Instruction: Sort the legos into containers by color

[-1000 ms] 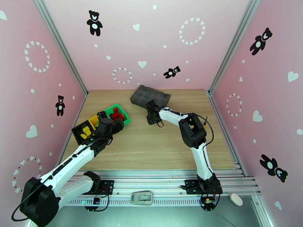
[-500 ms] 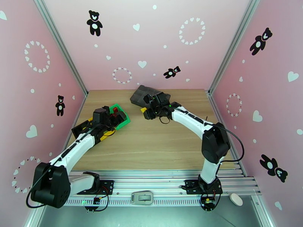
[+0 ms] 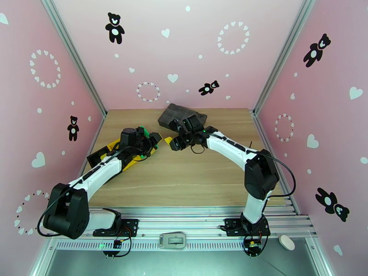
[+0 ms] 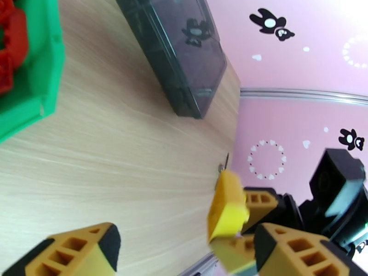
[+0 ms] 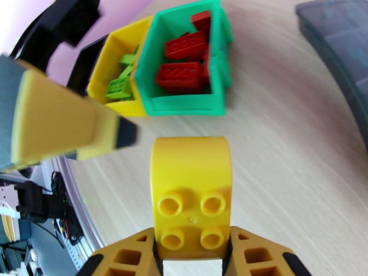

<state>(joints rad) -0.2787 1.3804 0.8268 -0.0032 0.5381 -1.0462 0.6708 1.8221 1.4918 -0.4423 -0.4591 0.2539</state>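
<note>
Four studs (image 5: 170, 205) on yellow lego (image 5: 191, 171)

- Upper left of the frame: a green container (image 4: 43, 65) holds red legos (image 4: 11, 37).
- Top centre: a dark grey tray (image 4: 184, 47) lies on the wooden table (image 4: 115, 148), apart from the green container.
- Lower right of centre: the right gripper (image 4: 239, 228) pinches a yellow lego (image 4: 227, 205) between its fingers.
- Bottom edge: the left gripper (image 4: 186, 240) has its fingers (image 4: 83, 249) spread wide, with nothing between them.
- Right side: a pink wall (image 4: 294, 116) with black bears and white hearts.
</note>
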